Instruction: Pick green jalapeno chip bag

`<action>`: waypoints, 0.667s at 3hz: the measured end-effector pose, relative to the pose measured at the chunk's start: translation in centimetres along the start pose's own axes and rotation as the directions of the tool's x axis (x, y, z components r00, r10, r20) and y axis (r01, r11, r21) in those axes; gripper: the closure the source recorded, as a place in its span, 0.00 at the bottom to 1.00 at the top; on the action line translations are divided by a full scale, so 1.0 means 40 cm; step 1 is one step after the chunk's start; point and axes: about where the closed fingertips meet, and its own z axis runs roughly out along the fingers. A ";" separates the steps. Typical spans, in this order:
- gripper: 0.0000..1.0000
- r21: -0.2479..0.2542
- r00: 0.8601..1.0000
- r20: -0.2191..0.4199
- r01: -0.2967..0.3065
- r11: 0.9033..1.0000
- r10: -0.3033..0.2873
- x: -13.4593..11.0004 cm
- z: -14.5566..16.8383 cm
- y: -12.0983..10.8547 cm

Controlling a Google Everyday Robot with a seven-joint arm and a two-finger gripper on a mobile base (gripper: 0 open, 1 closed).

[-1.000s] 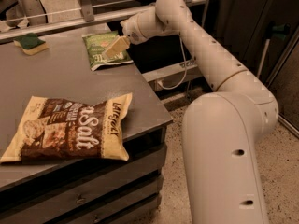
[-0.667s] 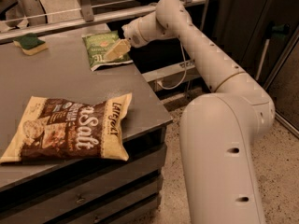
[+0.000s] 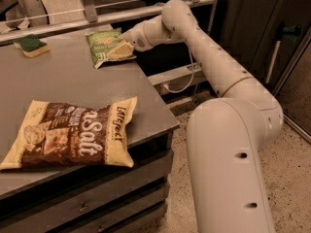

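The green jalapeno chip bag (image 3: 102,46) lies flat near the far right edge of the grey table (image 3: 68,86). It is small, crinkly and green with pale lettering. My gripper (image 3: 119,50) reaches in from the right on the long white arm (image 3: 204,47) and sits on the bag's right side, over its near corner. The gripper covers that part of the bag. The bag rests on the table.
A large brown-and-yellow "Salt" bag (image 3: 73,135) lies at the table's front. A green-and-yellow sponge (image 3: 30,43) sits at the far left. A metal rail (image 3: 63,19) runs behind the table. The table's right edge drops to the floor (image 3: 291,169).
The gripper has shifted slightly down and left onto the green bag's right side. The green bag's near edge has shifted back a little; the sponge and the Salt bag have stayed in place.
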 end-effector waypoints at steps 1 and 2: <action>0.62 -0.009 1.000 0.016 0.009 1.000 -0.009 -0.015 -0.006 0.012; 0.86 -0.018 0.999 0.032 0.020 1.000 -0.020 -0.034 -0.024 0.033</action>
